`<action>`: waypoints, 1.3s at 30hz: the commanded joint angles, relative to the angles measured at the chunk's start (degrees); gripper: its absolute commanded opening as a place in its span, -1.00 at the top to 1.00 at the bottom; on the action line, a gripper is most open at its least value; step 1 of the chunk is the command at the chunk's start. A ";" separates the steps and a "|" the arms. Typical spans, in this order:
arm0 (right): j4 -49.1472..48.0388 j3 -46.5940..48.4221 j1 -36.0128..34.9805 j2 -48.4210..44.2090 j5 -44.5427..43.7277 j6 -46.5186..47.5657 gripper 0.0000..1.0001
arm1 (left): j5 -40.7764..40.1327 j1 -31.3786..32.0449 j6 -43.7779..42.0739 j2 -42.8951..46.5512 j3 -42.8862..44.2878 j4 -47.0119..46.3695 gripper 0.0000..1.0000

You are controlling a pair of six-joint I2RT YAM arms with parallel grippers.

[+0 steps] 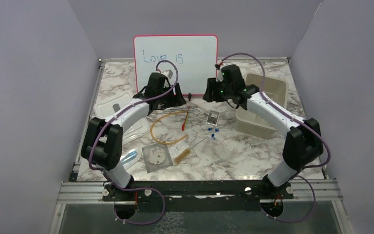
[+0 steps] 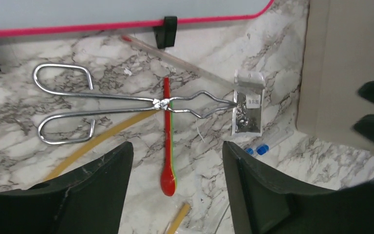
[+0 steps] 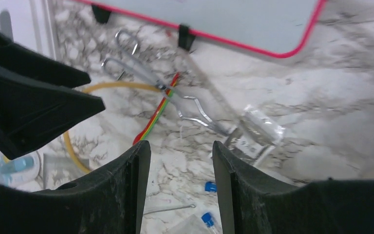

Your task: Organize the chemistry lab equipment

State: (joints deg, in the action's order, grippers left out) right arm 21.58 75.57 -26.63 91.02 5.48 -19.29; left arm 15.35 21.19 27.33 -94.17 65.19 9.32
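Note:
Both grippers hover open and empty near the whiteboard. My left gripper (image 1: 175, 100) (image 2: 177, 151) is above a red plastic spoon (image 2: 168, 141) (image 1: 185, 122), which lies under metal tongs (image 2: 160, 103). The amber tubing loop (image 1: 168, 127) (image 2: 92, 141) lies to its left. My right gripper (image 1: 210, 93) (image 3: 180, 148) is above bare marble, near tiny blue-capped pieces (image 3: 209, 186) (image 1: 213, 130) and a clear packet (image 3: 258, 131) (image 1: 214, 117). The grey gauze mat (image 1: 156, 157) and bristle brush (image 1: 182, 156) lie nearer the front.
The red-framed whiteboard (image 1: 175, 56) stands at the back. The beige bin (image 1: 263, 105) sits at the right, its lid (image 1: 121, 109) at the left. A thin glass rod (image 2: 175, 61) lies before the board. A bluish packet (image 1: 129, 157) lies front left.

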 commanded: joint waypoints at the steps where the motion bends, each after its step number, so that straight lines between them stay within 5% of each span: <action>1: -4.23 1.26 -5.75 7.82 2.07 3.41 -0.07 | -4.39 0.66 1.80 3.17 -2.23 0.44 -0.32; 8: -2.72 7.95 -8.88 20.41 0.62 13.01 0.08 | -19.75 -0.62 7.09 8.87 -5.16 6.65 -0.31; 18: -1.42 10.65 -8.88 26.22 7.68 29.72 0.38 | -16.02 -5.92 12.03 12.68 -9.77 6.67 -0.31; 35: -1.13 11.16 -10.31 31.23 6.78 32.79 0.45 | -13.77 -6.75 12.28 11.25 -9.16 6.06 -0.32; 39: -1.89 10.03 -10.92 30.94 7.13 34.24 0.66 | -13.58 -6.94 12.60 11.31 -9.29 5.89 -0.33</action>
State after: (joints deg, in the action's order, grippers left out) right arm 20.12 86.11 -36.42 120.77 13.39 12.58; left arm 0.62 14.83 39.20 -82.94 55.51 16.01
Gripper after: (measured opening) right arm 0.232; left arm 0.658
